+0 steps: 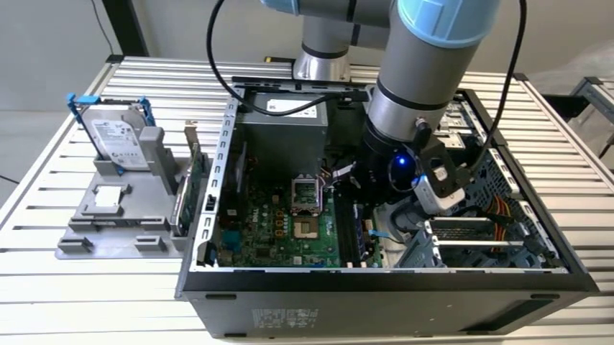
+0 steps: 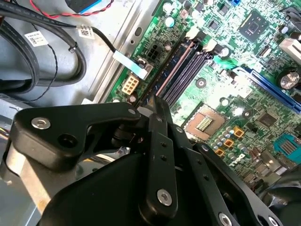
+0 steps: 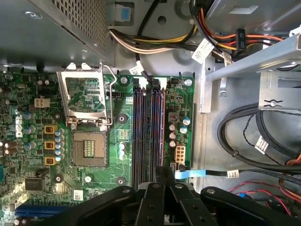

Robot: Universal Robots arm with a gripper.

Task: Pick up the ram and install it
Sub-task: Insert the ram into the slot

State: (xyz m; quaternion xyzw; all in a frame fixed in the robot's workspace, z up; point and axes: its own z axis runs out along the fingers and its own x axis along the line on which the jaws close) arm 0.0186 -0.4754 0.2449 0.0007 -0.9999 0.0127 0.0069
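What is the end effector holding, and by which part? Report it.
It cannot be told. The end effector hangs right over the memory slots; whether a ram is pinched in it is unclear.

Colours inside the open case
The motherboard (image 3: 28, 117) was green, gripper (image 3: 160, 175) black, memory slots (image 3: 149, 132) dark, cables (image 3: 155, 44) yellow and orange
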